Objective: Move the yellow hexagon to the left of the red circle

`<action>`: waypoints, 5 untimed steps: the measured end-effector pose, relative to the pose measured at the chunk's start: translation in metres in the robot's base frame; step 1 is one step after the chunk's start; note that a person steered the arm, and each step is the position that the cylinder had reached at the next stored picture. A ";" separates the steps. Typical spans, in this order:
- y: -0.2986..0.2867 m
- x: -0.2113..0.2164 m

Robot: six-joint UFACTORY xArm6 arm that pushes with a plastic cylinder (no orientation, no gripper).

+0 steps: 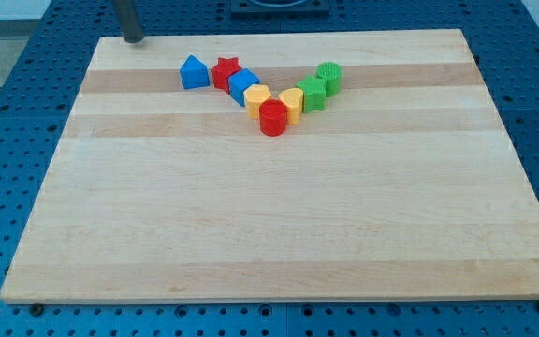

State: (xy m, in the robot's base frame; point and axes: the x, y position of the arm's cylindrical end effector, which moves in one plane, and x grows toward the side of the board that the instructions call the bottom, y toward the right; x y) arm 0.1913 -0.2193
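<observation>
The yellow hexagon (257,97) sits on the wooden board, touching the upper left side of the red circle (272,119). A second yellow block (291,103) touches the red circle's upper right side. My tip (134,38) is at the view's top left, at the board's far edge, well to the left of all the blocks and touching none.
A blue block (194,72), a red star (225,72) and a blue cube (243,85) run in a line down to the yellow hexagon. A green star-like block (312,93) and a green cylinder (329,76) run up to the right. The wooden board (279,234) lies on a blue perforated table.
</observation>
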 end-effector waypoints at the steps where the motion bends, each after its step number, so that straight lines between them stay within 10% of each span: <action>1: 0.087 0.014; 5: 0.218 0.065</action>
State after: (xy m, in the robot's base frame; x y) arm 0.2559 -0.0009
